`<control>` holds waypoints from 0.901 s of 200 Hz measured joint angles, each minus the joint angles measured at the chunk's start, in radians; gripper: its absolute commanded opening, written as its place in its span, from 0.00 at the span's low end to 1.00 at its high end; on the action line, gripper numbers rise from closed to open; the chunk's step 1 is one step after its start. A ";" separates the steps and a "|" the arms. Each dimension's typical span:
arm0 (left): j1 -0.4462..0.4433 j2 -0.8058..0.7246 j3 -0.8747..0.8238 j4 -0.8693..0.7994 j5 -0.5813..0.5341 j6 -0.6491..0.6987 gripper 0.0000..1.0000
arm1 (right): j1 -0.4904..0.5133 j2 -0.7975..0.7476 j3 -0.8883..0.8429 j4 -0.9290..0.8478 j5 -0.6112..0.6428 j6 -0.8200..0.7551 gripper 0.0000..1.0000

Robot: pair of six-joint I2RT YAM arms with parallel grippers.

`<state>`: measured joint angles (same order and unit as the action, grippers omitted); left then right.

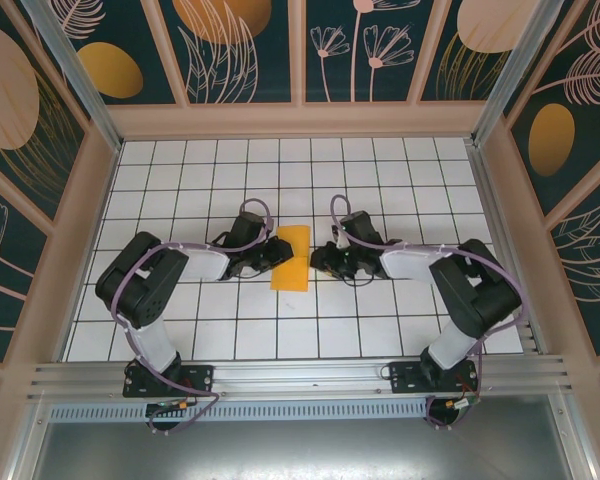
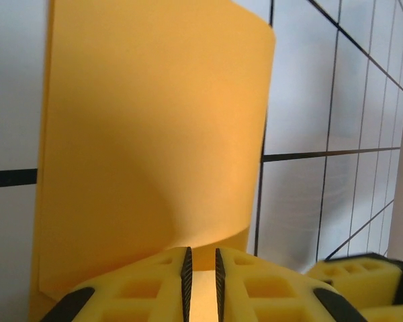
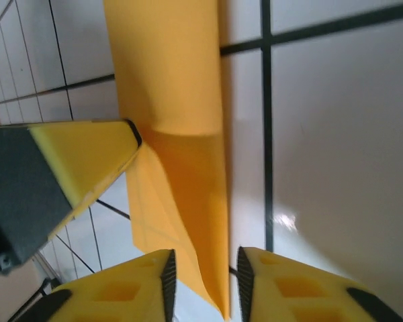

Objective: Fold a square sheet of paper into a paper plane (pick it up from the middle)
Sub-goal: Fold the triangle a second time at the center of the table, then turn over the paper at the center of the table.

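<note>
Sheet (image 1: 291, 257) lies mid-table, seen from above as a narrow upright strip about one tile wide and two long, folded or curled over, with the long edges running front to back. It lies between the two grippers.

Left gripper (image 1: 271, 255) is at the sheet's left long edge, touching it. In the left wrist view its jaws (image 2: 201, 255) are almost closed, with only a thin slit between the pads. The slit shows orange, a layer of the sheet (image 2: 148, 134) beyond the pads. That layer rises beyond the pads and bows upward; its far edge is curved and its right edge stands off the tile. A right finger (image 2: 359, 282) sits close by at lower right.

Right gripper (image 1: 320, 260) is just beside the right long edge. In the right wrist view its jaws (image 3: 206, 258) are partly open, with a clear gap. A low corner of the sheet (image 3: 168, 67) pokes into that gap, and contact with either pad can't be told. A left finger (image 3: 80, 161) presses the sheet from the opposite side. Two layers are visible here, the upper one ending in a straight cross edge.

Table (image 1: 380, 330) has free tiles in front, behind and out to both sides. Walls (image 1: 90, 200) are well apart from the sheet.
</note>
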<state>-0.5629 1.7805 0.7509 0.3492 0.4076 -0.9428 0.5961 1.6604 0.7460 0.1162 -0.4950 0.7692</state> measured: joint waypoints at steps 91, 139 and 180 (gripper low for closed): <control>0.000 -0.007 0.016 -0.056 -0.031 0.022 0.20 | 0.000 0.088 0.018 0.069 -0.031 0.033 0.36; 0.000 0.021 0.023 -0.058 -0.031 0.022 0.20 | 0.000 0.100 0.018 0.083 -0.048 0.034 0.37; 0.000 0.021 0.027 -0.063 -0.032 0.022 0.21 | 0.004 0.108 0.030 0.088 -0.056 0.034 0.37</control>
<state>-0.5629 1.8019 0.7784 0.2863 0.3759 -0.9211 0.6003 1.7687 0.7757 0.2043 -0.5510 0.8032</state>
